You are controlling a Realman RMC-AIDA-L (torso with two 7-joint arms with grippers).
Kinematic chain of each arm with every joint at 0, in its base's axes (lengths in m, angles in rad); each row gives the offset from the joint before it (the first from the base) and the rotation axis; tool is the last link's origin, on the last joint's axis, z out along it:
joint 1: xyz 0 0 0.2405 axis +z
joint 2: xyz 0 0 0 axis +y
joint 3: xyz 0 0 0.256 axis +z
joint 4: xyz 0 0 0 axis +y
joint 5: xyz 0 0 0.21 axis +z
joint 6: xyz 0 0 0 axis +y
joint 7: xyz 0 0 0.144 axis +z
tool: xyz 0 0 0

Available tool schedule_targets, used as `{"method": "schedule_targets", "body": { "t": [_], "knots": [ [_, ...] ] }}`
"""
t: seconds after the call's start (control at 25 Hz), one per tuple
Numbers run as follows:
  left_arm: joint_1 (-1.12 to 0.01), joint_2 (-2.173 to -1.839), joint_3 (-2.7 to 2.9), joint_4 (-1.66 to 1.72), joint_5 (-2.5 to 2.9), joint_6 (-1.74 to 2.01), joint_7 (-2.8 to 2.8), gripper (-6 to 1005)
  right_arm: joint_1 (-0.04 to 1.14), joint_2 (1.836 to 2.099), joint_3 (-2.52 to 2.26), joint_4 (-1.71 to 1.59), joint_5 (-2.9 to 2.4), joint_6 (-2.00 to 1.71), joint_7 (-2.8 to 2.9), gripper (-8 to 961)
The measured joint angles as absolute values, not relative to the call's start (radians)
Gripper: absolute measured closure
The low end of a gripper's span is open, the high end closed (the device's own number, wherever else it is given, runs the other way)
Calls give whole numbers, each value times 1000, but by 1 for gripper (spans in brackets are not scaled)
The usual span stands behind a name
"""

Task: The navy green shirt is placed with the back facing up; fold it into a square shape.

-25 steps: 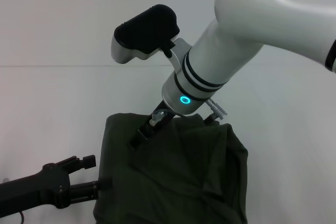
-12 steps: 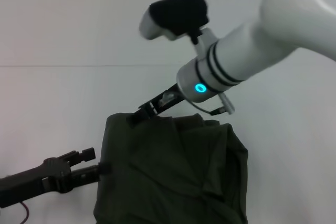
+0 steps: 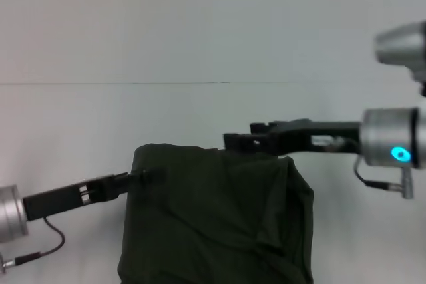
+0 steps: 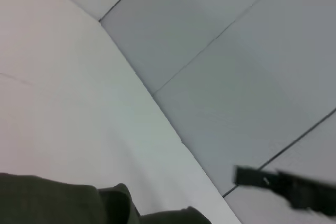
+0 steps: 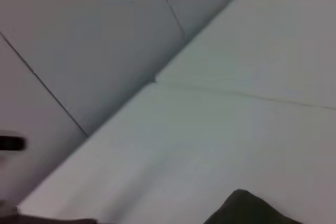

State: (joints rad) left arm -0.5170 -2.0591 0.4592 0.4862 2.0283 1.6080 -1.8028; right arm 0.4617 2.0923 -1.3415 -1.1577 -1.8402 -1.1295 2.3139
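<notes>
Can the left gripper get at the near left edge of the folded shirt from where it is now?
Probably yes. The left gripper sits at the shirt's far left corner, and nothing lies on the white table along that side. The right gripper is over the far edge, out of the way.

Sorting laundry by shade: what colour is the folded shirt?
Dark olive green, plain; the navy green shirt shows best in the head view.

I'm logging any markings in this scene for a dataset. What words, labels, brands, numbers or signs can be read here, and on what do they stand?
No readable text in any view.
The navy green shirt: plain fabric, no print showing.
The right gripper and left gripper: no lettering visible; the glowing blue ring on the right arm is a light, not a sign.
</notes>
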Motion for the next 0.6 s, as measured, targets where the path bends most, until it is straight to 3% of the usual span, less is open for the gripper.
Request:
{"method": "schedule_targets", "body": {
  "t": [0.32,0.6],
  "knots": [
    [-597,-2042,613,490,2044,1481,-1992,60,388,2087,-989,-789,-1648,-1537,1641,73],
    [-623,-2022,703,495,2047,1419,-2120,61,315,2088,-885,-644,-1704,-1624,1230,74]
  ]
}}
